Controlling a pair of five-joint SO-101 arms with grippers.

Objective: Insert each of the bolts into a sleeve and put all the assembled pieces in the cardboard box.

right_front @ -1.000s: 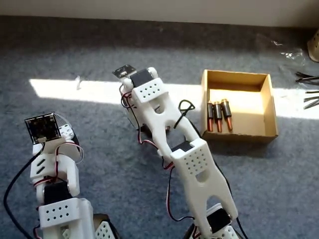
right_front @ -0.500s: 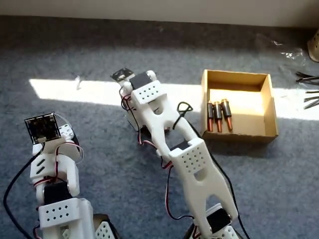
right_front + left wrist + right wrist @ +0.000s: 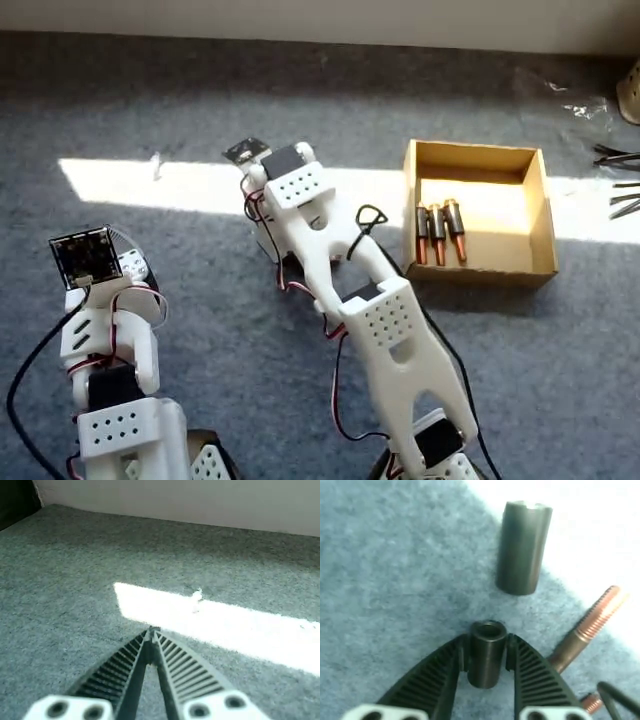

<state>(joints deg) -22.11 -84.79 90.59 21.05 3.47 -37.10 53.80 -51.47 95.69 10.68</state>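
The white, perforated-plastic right arm (image 3: 390, 330) runs from the bottom centre of the high view up toward the middle, ending by a band of sunlight (image 3: 180, 185) that crosses the grey carpet (image 3: 200, 90). In its wrist view, the right gripper (image 3: 487, 642) has its ribbed black fingers (image 3: 440, 675) set narrow around a short, dark metal sleeve (image 3: 486, 657). The sleeve stands upright between them with its open bore facing the camera.

Just beyond it, a second dark cylindrical sleeve (image 3: 522, 547) lies on the carpet at the edge of the sunlit patch. Beside the gripper, a copper-coloured threaded bolt (image 3: 587, 630) lies at a slant, apart from both sleeves.

The open, square cardboard box (image 3: 490, 272) sits right of centre in the high view. Three assembled pieces (image 3: 438, 233), dark sleeves with copper ends, lie side by side against its left wall.

The white left arm (image 3: 110, 350) stands folded in the lower-left corner. The left gripper (image 3: 151, 632) has its ribbed fingers pressed together at the tips with nothing between them. It points at the sunlit strip, where a small white scrap (image 3: 196, 596) lies.
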